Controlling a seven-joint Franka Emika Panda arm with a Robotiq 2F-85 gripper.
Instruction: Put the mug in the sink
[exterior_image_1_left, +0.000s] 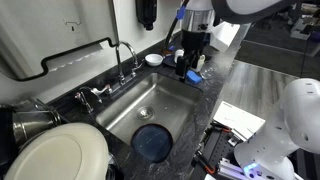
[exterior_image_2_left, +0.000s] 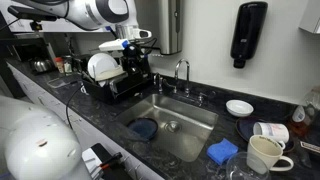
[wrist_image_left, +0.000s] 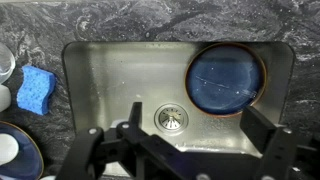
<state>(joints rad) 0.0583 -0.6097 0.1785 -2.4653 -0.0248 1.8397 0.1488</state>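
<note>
The cream mug (exterior_image_2_left: 262, 154) stands upright on the dark countertop right of the sink, next to a white cup (exterior_image_2_left: 271, 131) lying on its side. The steel sink (wrist_image_left: 110, 75) with its round drain (wrist_image_left: 170, 119) lies below my gripper (wrist_image_left: 197, 116) in the wrist view. The sink also shows in both exterior views (exterior_image_1_left: 120, 112) (exterior_image_2_left: 185, 128). My gripper (exterior_image_1_left: 190, 60) (exterior_image_2_left: 134, 52) hangs high over the sink, open and empty, far from the mug.
A blue plate (wrist_image_left: 225, 79) (exterior_image_2_left: 143, 128) lies in the sink. A blue sponge (wrist_image_left: 38, 88) (exterior_image_2_left: 222, 151) lies on the counter near the mug. A white bowl (exterior_image_2_left: 239, 107) and the faucet (exterior_image_2_left: 182, 72) stand at the back. A dish rack holds a large cream plate (exterior_image_1_left: 58, 155).
</note>
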